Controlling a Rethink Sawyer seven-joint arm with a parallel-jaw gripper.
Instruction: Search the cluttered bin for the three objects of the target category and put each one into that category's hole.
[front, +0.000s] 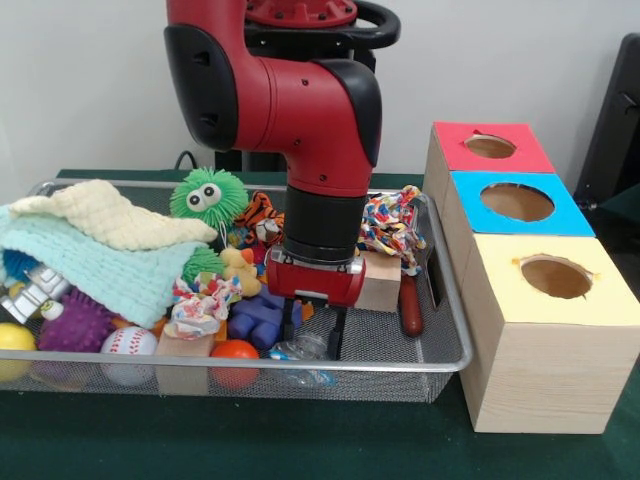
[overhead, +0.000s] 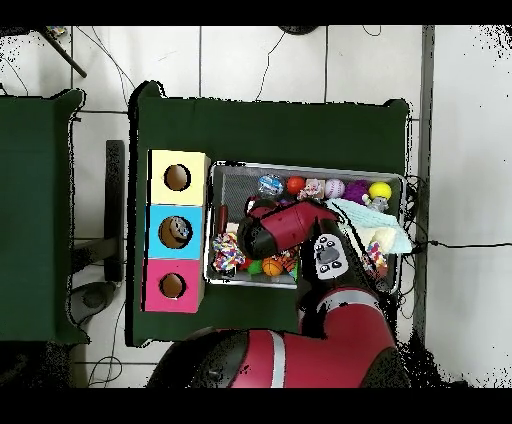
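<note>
Claw (front: 314, 335) hangs low inside the wire basket (front: 450, 300), its two black fingers spread apart and gripping nothing, tips just above a clear crinkly plastic thing (front: 300, 352). From the left in the front view, the basket holds a yellow ball (front: 12, 340), a mint and cream blanket (front: 90, 250), a purple spiky ball (front: 75, 325), a baseball (front: 128, 345), an orange ball (front: 235, 355) and a blue toy (front: 258, 318). Right of the claw lie a knotted rope (front: 392, 228) and a red handle (front: 411, 308). Beside the basket stand three boxes with holes: red (front: 490, 147), blue (front: 520, 203), yellow (front: 555, 278).
</note>
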